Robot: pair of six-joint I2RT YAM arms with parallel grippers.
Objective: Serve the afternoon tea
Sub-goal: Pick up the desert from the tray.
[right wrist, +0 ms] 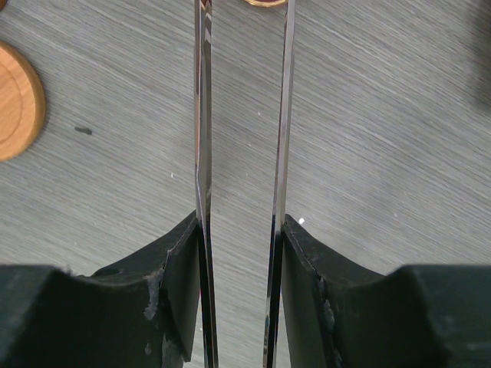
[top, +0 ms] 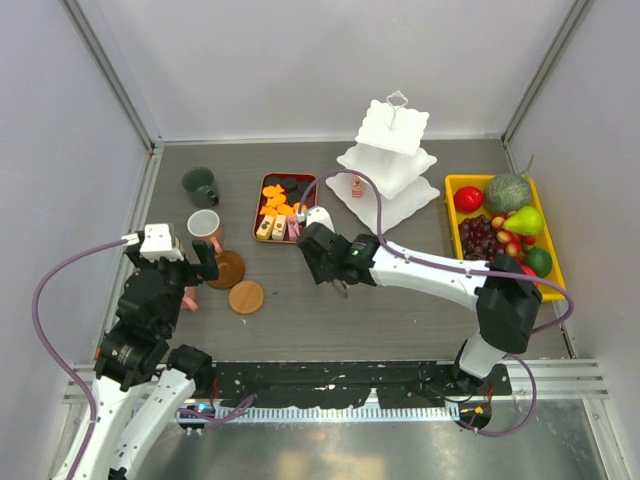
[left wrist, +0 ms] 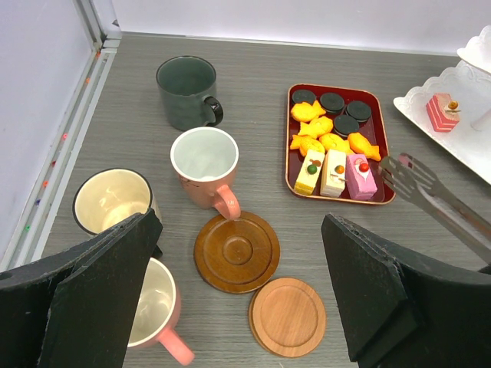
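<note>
Grey wood-grain desk (top: 400, 310) carries the tea things. The white three-tier stand (top: 392, 160) is at the back right, and one pink sweet (top: 356, 186) sits on one of its lower tiers. The other sweets (left wrist: 330, 142) lie in the dark red tray (left wrist: 377, 126), left of the stand. The right end effector (right wrist: 240, 230) is clamped on metal tongs (right wrist: 202, 115) near this tray. The left end effector (left wrist: 238, 295) hangs with fingers wide apart over two brown coasters (left wrist: 236, 251). Close by stand two pink mugs (left wrist: 205, 165), a cream mug (left wrist: 115, 203) and a dark green mug (left wrist: 188, 92).
</note>
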